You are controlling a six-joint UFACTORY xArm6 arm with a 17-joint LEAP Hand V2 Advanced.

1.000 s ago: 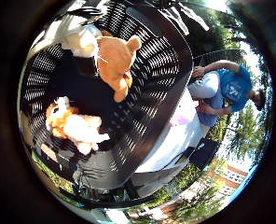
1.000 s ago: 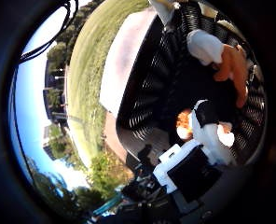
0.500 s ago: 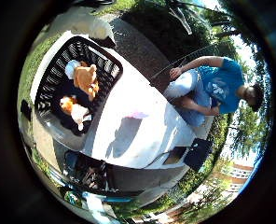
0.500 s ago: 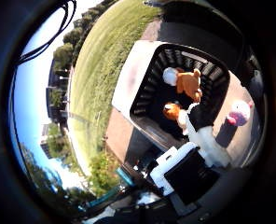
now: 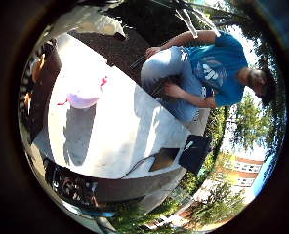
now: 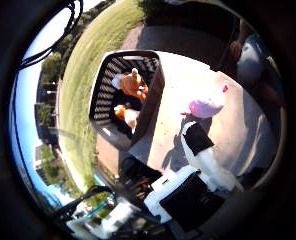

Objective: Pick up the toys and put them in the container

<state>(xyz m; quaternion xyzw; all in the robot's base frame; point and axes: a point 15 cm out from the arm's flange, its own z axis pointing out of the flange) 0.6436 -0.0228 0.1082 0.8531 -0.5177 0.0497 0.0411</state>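
Observation:
A pink plush toy (image 5: 83, 100) lies on the white table (image 5: 125, 131), some way off from the palm. On the table's end stands the black slatted basket (image 6: 149, 102). Inside it lie an orange plush animal (image 6: 133, 85) next to a white toy, and an orange and white plush toy (image 6: 129, 116). My right hand (image 6: 198, 167) hangs above the table between the basket and the pink toy. One white and black finger reaches out straight toward the pink toy and holds nothing. The other fingers are out of view.
A flat dark device (image 5: 164, 158) and a black case (image 5: 194, 152) sit at the table's far corner. Grass (image 6: 83, 75) lies beyond the basket, and dark equipment (image 5: 71, 183) stands under the table's edge.
The camera has pulled up and away from the basket and swung over the table. The basket now looks small, and the pink toy has come nearer. The toys in the basket have not moved.

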